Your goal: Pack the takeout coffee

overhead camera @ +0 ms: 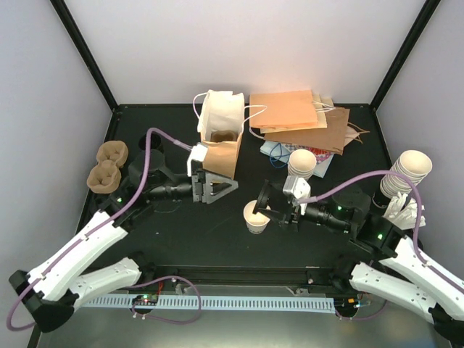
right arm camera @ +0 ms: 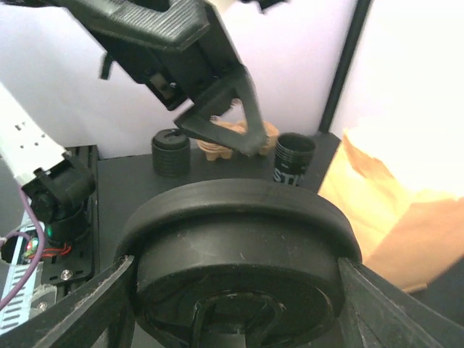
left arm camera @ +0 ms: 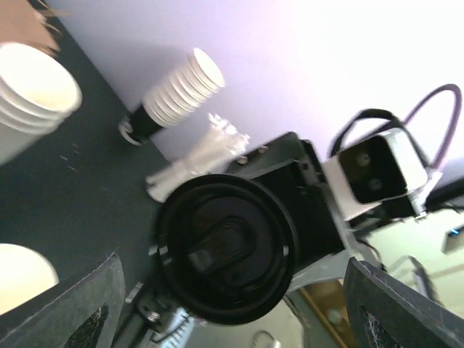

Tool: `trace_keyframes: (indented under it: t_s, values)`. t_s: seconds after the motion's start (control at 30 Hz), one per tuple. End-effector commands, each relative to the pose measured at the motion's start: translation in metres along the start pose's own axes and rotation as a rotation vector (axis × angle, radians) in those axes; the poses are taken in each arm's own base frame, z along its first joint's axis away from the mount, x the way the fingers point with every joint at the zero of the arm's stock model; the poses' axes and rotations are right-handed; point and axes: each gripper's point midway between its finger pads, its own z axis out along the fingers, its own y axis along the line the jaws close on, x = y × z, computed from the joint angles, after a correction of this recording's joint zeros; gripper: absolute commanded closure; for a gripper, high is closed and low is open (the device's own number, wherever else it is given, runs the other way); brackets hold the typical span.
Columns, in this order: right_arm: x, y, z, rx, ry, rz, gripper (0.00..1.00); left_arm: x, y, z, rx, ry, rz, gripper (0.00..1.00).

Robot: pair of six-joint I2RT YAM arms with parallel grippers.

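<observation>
- Takeout coffee cup (overhead camera: 255, 216) stands upright and lidless on the worktop (overhead camera: 181, 232), front of centre, between the two arms.
- We find bare worktop to the cup's left and along the near edge.
- The rear is crowded. An open paper bag (overhead camera: 228, 159) stands at back centre, flat bags (overhead camera: 301, 119) are piled beside it, and a stack of white cups (overhead camera: 301, 163) sits just behind the right arm.
- Pulp carriers (overhead camera: 107, 165) lie at the left edge, and a second, tilted cup stack (overhead camera: 406, 174) lies at the right edge.
- Right gripper (overhead camera: 272, 204): its fingers are closed on the black lid (right arm camera: 239, 239), one on each side of the rim. The lid is held on edge, facing the left arm.
- We note that the cup sits just beside these fingers, lower and on their left. Whether it touches them we cannot tell.
- Left gripper (overhead camera: 228, 187): its fingers stand wide with nothing between them. It is just in front of the paper bag, near the cup but apart from it.
</observation>
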Motion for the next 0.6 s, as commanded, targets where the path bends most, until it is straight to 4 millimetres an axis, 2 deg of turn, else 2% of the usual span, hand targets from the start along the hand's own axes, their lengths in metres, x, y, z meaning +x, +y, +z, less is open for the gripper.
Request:
trace_keyframes:
  t_s: [0.0,0.1,0.27,0.43,0.57]
  values:
    - [0.025,-0.020,-0.014,0.147,0.222,0.235,0.30,-0.006,0.025,-0.023,-0.163,-0.053,0.050,0.15]
    - [0.045,-0.032,-0.023,0.263,0.351,0.397,0.32,0.001,0.042,-0.022,-0.193,-0.040,0.033,0.15]
    - [0.066,-0.025,-0.028,0.280,0.560,0.530,0.32,0.017,0.074,-0.012,-0.239,0.010,-0.006,0.15]
    - [0.089,-0.017,-0.020,0.247,0.780,0.552,0.31,0.035,0.092,0.004,-0.162,0.056,-0.041,0.15]
    - [0.109,-0.015,-0.007,0.231,0.900,0.549,0.31,0.056,0.123,0.010,-0.182,0.070,-0.093,0.15]
